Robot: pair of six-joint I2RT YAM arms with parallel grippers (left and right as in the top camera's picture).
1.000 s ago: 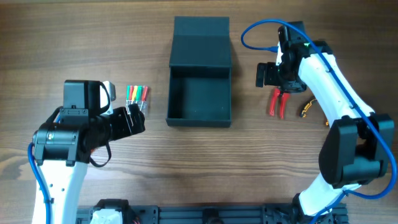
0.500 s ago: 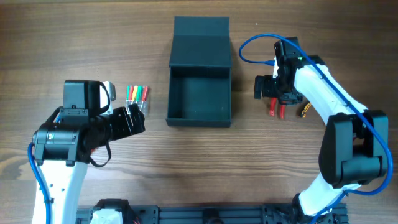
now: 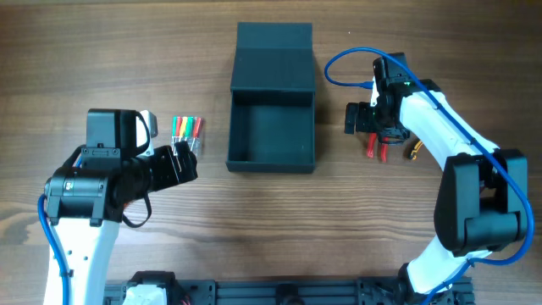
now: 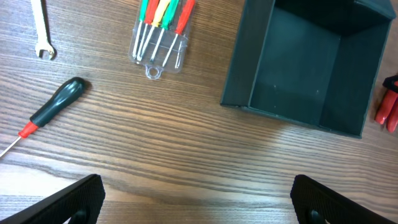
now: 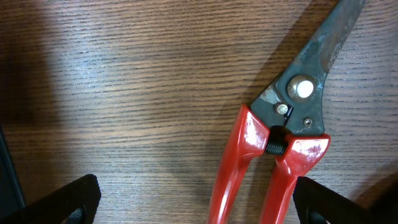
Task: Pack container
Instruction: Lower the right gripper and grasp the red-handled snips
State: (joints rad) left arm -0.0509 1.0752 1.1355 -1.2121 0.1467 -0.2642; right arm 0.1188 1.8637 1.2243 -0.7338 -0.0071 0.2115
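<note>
The dark teal-grey container (image 3: 243,127) stands open and empty mid-table, its flap lid (image 3: 273,59) laid back behind it. It also shows in the left wrist view (image 4: 244,68). Red-handled pliers (image 3: 378,151) lie right of it. My right gripper (image 3: 371,125) is open and hovers right over them; in the right wrist view the pliers (image 5: 249,149) lie on the wood between the spread fingers (image 5: 199,205), nearer the right one, untouched. My left gripper (image 3: 185,163) is open and empty left of the container, its fingers (image 4: 199,205) over bare wood.
A clear pack of coloured screwdrivers (image 3: 186,127) lies left of the container, also in the left wrist view (image 4: 158,31). A black-and-red-handled screwdriver (image 4: 53,109) and a small wrench (image 4: 40,28) lie further left. A yellow-black tool (image 3: 415,148) lies right of the pliers.
My right gripper has moved toward the table's front and come over the pliers, now covering their head. The left arm has not moved.
</note>
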